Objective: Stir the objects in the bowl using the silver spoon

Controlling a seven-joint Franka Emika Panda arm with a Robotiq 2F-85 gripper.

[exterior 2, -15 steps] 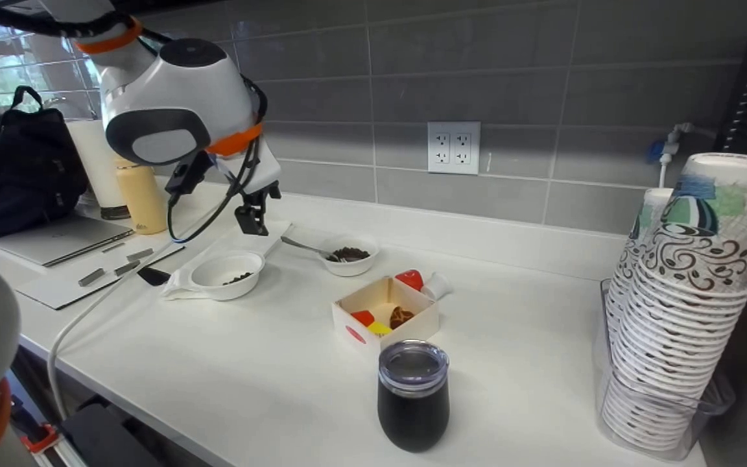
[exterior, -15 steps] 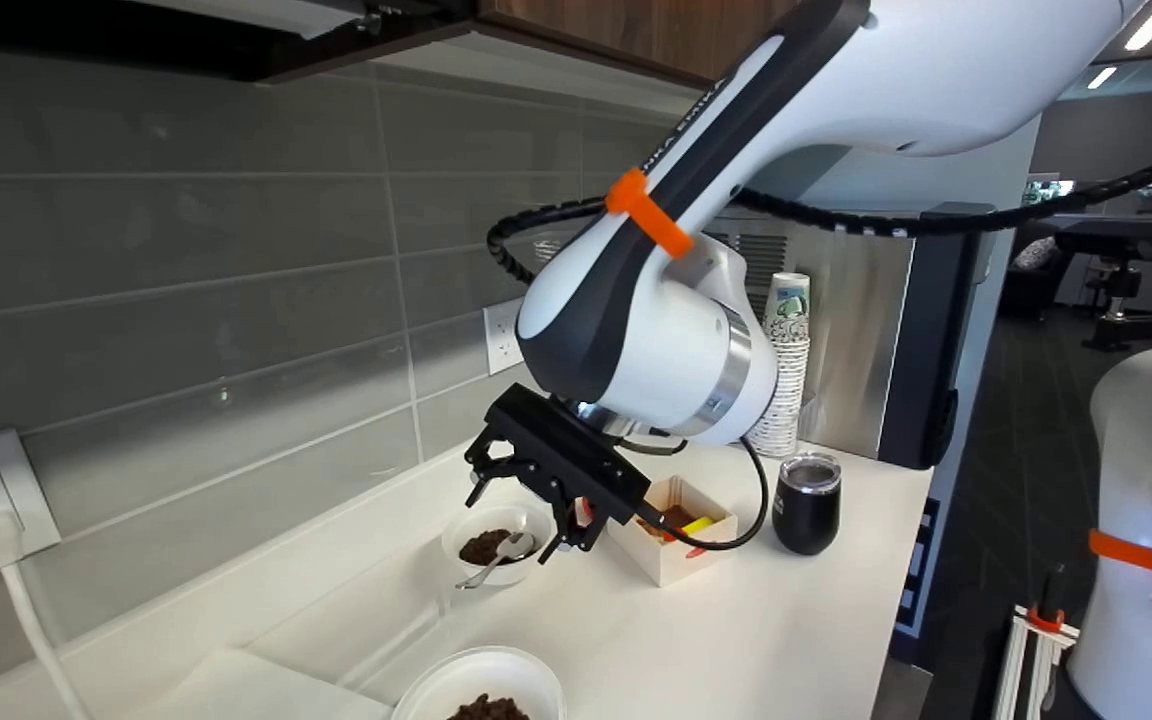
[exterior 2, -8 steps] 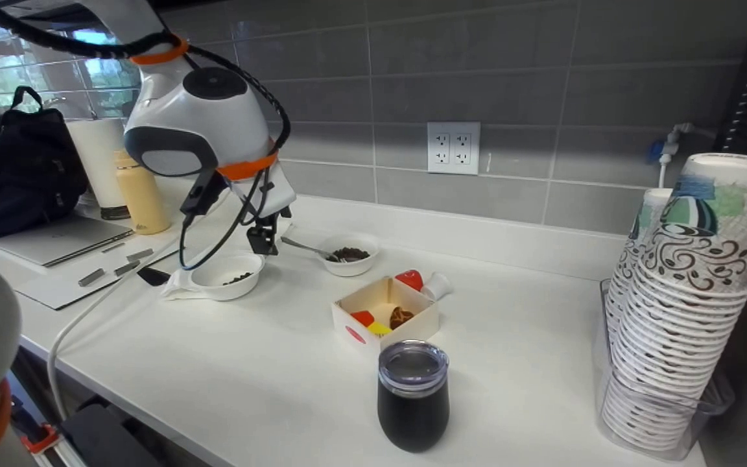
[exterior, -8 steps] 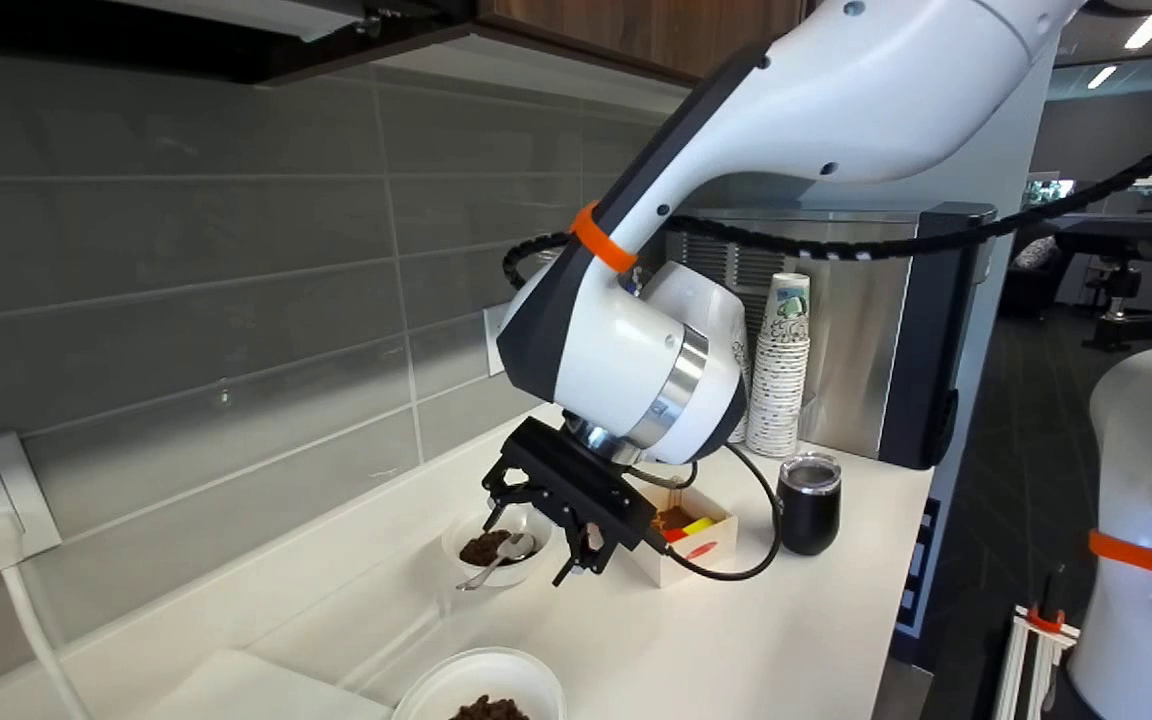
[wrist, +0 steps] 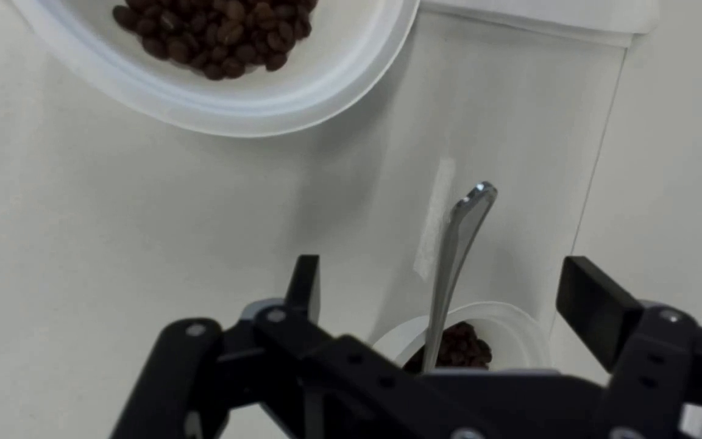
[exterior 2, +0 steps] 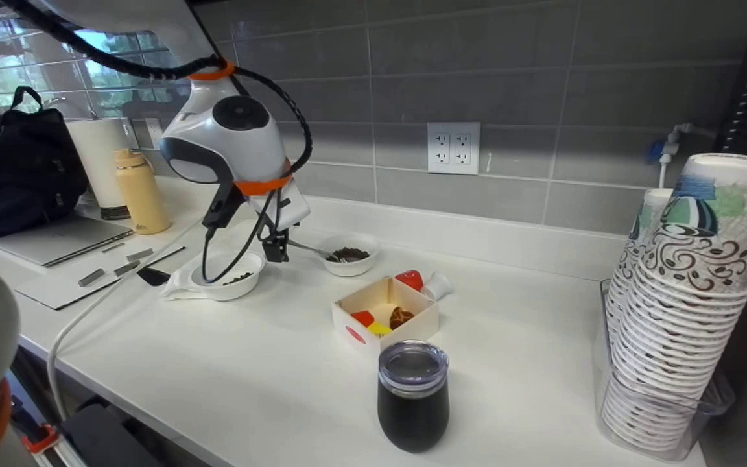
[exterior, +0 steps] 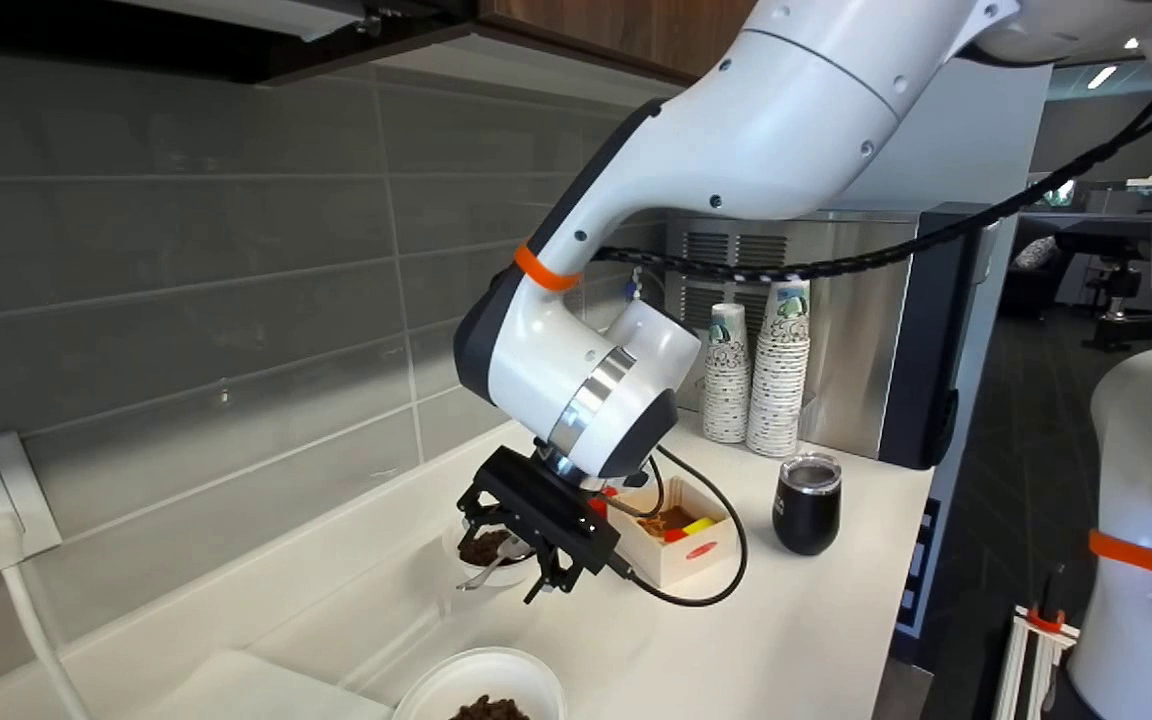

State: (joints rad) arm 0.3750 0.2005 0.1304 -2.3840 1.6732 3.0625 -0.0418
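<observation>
Our black two-finger gripper (wrist: pixel 440 262) has its jaws spread apart, holding nothing. Thin shiny grey metal spoon (wrist: pixel 444 283) leans in the small round white bowl (wrist: pixel 517 332), head at the heap of dark brown beans (wrist: pixel 465 347). In the wrist view its slim handle (wrist: pixel 457 235) lines up between our jaws, nearly square to closing. Height gap unclear; we'd probably lower, then clamp.

I count two white bowls (exterior 2: pixel 354 271), two bean heaps (wrist: pixel 464 347), one spoon (wrist: pixel 447 262), one box (exterior 2: pixel 346 323), one tumbler (exterior 2: pixel 414 408), two cup stacks (exterior: pixel 779 390).
</observation>
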